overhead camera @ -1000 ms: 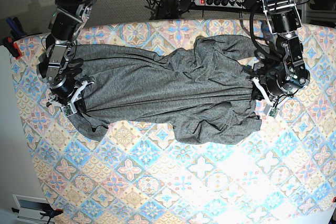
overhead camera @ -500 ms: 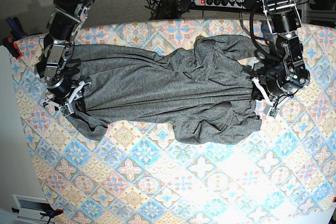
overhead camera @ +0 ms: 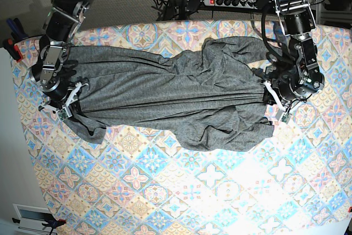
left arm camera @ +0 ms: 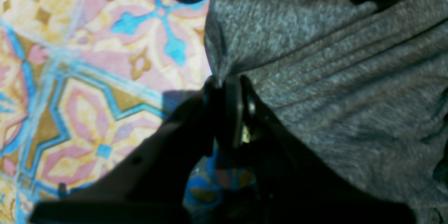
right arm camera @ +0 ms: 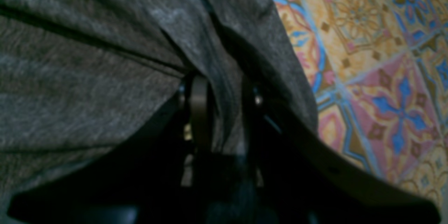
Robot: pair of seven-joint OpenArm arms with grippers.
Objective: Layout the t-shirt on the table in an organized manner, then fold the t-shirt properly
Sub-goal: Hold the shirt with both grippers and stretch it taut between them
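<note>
Looking through the left wrist camera, you have one t-shirt (left arm camera: 332, 77), filling the right and upper part of the picture in bunched folds, and the patterned surface (left arm camera: 87, 77) on the left. The left tool (left arm camera: 227, 101) has its two fingers pressed together on a gathered edge of the t-shirt, with no gap between them. The lower part of the picture is dark, and you can make out the outline of the tool's body there.

In the right wrist view you see the same t-shirt (right arm camera: 105, 77) covering the left and the top, with the surface (right arm camera: 367, 59) bare on the right. The right tool (right arm camera: 218, 94) has a ridge of cloth running between its two fingers, which stand slightly apart around it and hold it. The picture is blurred, and the lower part is dark.

In the base view you can count one t-shirt (overhead camera: 176, 92), two arms and two tools. The t-shirt lies stretched across the far half of the surface (overhead camera: 192, 191), wrinkled, with a loose flap hanging toward the near side. The right tool (overhead camera: 66, 100) grips the end at the picture's left; the left tool (overhead camera: 274, 98) grips the end at the picture's right. Both arms are cut off at the top edge.
</note>
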